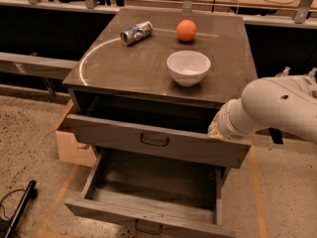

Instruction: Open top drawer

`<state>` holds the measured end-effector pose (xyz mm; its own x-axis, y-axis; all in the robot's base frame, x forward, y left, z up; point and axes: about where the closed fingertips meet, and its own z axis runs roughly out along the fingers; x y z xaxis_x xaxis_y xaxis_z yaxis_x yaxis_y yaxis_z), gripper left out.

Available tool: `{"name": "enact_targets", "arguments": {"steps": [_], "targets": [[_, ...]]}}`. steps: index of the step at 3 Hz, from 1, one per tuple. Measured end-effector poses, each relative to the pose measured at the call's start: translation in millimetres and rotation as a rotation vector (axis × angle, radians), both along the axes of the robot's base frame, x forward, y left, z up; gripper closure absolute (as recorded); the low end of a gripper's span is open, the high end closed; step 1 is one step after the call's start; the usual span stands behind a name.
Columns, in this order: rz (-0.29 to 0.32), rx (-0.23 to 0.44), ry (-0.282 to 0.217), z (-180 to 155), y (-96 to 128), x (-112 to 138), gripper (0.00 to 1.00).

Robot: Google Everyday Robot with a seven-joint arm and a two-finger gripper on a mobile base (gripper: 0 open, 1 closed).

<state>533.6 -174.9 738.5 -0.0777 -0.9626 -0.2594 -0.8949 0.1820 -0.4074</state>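
1. Reading labels first: the crushed can (136,32) lies on its side at the back left of the cabinet (124,73) top, and I cannot make out any print on it.
2. An orange (186,30) sits at the back of the cabinet top, just right of the can and apart from it.
3. A white bowl (188,67) stands upright near the front of the cabinet top; I see only its plain white inside and outer wall.
4. The top drawer (114,133) is pulled partway out of the cabinet front, its black handle (154,141) centred. Its inside is in shadow and I cannot tell what it holds.
5. The lower drawer (148,214) is out farther than the one above, and its grey floor shows.
6. The gripper (218,128) is at the right end of the top drawer's front, against its upper edge, at the tip of the white arm (277,108) reaching in from the cabinet's right. I cannot tell whether it is spread or clamped.
7. A cardboard box (72,145) sits on the floor against the cabinet's left side.
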Motion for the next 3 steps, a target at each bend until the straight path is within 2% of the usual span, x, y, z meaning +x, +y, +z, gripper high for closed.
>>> {"name": "enact_targets", "arguments": {"steps": [1, 3], "targets": [[0.012, 0.005, -0.057, 3.8, 4.2, 12.5, 1.00], [0.017, 0.013, -0.096, -7.2, 7.7, 19.6, 1.00]]}}
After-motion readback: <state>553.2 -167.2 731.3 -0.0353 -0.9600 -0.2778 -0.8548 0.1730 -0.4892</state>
